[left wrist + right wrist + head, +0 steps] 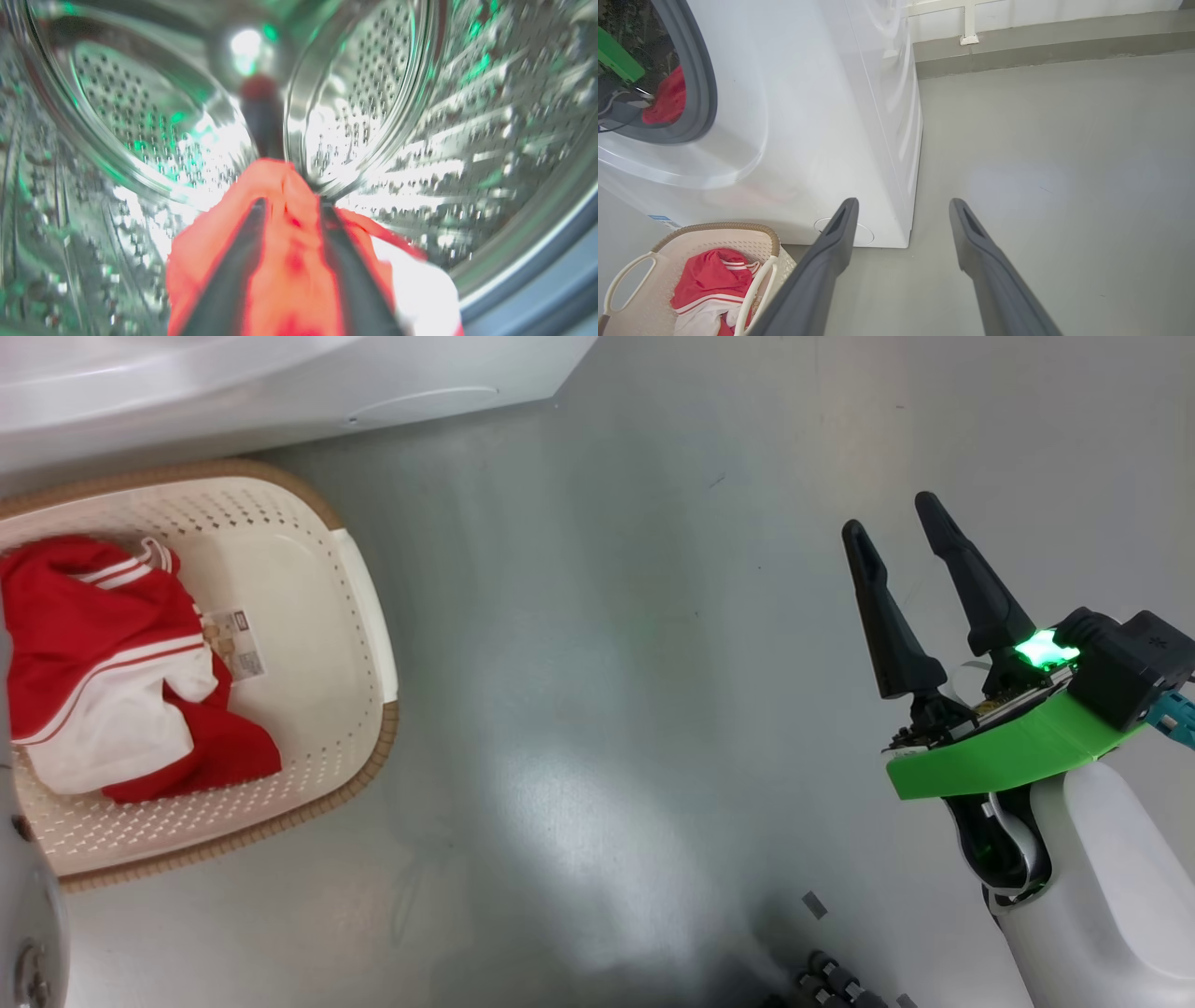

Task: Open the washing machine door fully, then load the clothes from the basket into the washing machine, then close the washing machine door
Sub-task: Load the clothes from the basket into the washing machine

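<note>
My left gripper is inside the washing machine's steel drum. Its fingers stand apart, and a red and white garment lies between and over them. In the right wrist view that red cloth shows through the machine's grey gasket. More red clothes with white stripes lie in the cream basket on the floor before the white washing machine. My right gripper hangs open and empty over bare floor, well to the right of the basket. The washing machine door is out of view.
The basket stands close against the machine's front, near the round flap. Grey floor stretches to the right of the machine as far as a low wall ledge. Part of my base shows at the head view's bottom edge.
</note>
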